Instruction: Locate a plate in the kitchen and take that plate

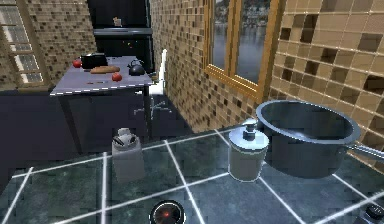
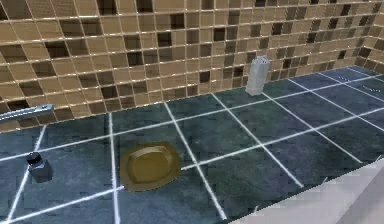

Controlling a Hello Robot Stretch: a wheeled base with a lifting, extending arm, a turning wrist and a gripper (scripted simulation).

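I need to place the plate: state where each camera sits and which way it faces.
Forward view: on the robot, looking ahead and down along the dark tiled counter, past a grey pot, to a far table.
Arm side view: on the robot's body, looking sideways across the counter to the mosaic wall, with a plate lying near.
Shared: dark counter tiling and brown mosaic tiles.

- A dark-tiled worktop (image 1: 195, 160) with pale grout lines spreads across the foreground.
- A wall (image 2: 150, 50) of small brown and tan mosaic tiles rises along the worktop's far edge in the arm side view.
- A wood-framed window (image 1: 240, 45) sits in the tiled wall past the worktop's right edge, its panes blue-grey with daylight.
- Beyond the worktop's far-left corner stands a grey-topped table on thin dark legs.
- A tall dark shelf unit (image 1: 120, 20) stands behind it.
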